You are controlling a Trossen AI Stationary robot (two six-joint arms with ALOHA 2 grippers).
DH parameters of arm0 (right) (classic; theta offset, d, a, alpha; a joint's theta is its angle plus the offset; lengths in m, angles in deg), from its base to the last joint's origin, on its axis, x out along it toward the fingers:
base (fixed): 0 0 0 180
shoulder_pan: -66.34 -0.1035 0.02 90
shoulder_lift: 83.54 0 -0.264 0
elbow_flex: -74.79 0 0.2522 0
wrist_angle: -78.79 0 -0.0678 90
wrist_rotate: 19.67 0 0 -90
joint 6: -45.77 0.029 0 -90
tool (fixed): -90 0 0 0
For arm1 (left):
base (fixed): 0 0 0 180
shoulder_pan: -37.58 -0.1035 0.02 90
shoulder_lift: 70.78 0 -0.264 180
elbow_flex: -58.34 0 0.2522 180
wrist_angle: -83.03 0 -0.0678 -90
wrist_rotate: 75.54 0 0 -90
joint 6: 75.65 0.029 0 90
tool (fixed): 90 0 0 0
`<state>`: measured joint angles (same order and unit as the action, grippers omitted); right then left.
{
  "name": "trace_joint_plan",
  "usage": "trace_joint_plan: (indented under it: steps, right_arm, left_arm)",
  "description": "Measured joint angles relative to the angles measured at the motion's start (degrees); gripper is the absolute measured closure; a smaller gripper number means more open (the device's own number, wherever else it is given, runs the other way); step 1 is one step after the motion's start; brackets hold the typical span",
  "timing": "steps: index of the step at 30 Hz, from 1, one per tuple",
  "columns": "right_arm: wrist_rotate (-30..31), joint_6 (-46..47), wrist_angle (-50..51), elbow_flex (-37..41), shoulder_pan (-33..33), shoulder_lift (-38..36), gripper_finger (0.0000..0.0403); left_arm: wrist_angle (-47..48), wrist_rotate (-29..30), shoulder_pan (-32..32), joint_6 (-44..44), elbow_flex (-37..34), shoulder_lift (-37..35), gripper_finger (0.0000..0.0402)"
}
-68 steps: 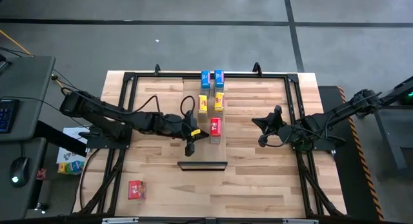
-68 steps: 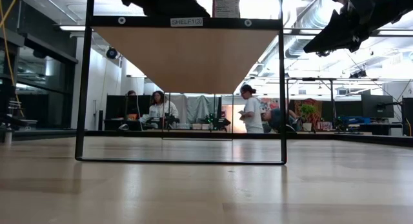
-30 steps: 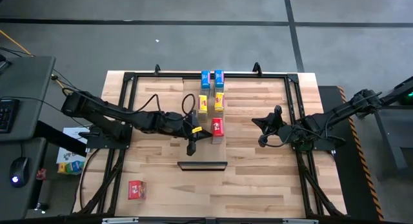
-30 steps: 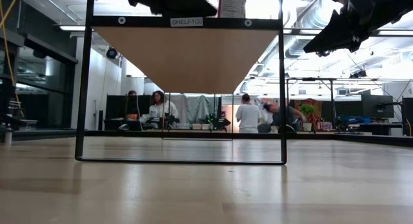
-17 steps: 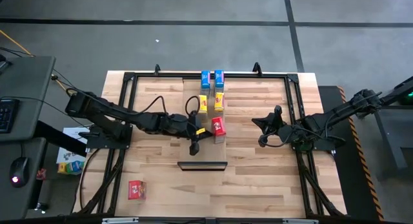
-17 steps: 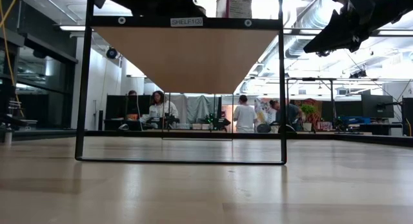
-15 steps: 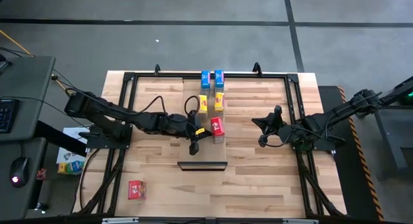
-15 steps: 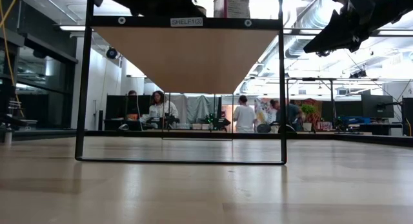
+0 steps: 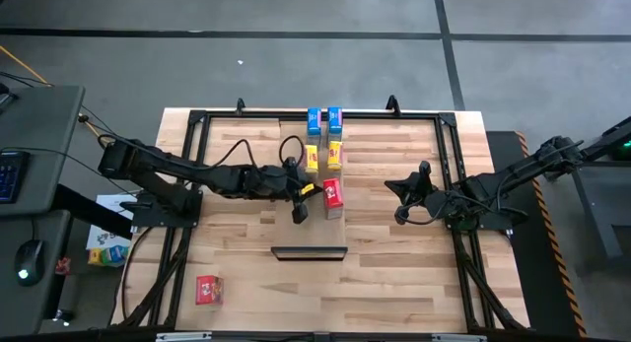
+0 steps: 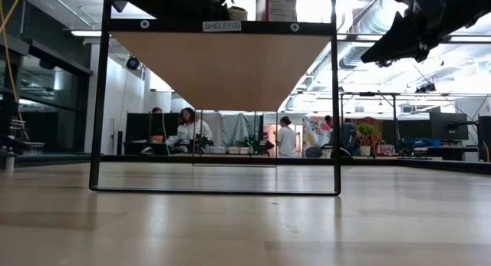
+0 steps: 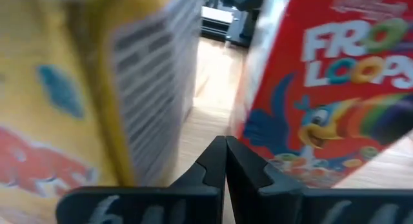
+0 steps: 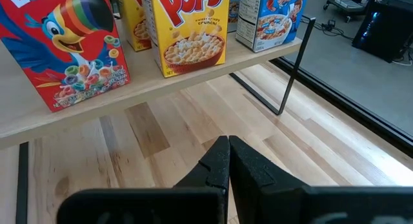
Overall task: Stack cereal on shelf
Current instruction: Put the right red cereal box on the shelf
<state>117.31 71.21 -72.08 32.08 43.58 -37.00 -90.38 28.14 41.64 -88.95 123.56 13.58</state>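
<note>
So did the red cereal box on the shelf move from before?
Yes. The red cereal box slid slightly to the right and turned a little, nudged by the shut left gripper beside it.

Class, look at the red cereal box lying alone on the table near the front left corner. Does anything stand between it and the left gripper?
Nothing visible does. The left gripper, shut, is beside the red box on the shelf; only bare tabletop lies between it and the loose red box. The shelf itself sits raised on a black frame.

- Even overhead light, soft shadows under my arms.
- Ceiling lights (image 10: 322,5) glare in my low view.
- My left wrist view blurs the close boxes (image 11: 97,88).
</note>
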Motion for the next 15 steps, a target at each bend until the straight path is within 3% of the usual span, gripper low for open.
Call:
trace_joint_plan:
  steps: [15]
  right_arm:
    - [0.0, 0.01, 0.01, 0.0, 0.0, 0.0, 0.0403]
  left_arm:
    - [-0.08, -1.52, -0.24, -0.08, -0.04, -0.71, 0.0402]
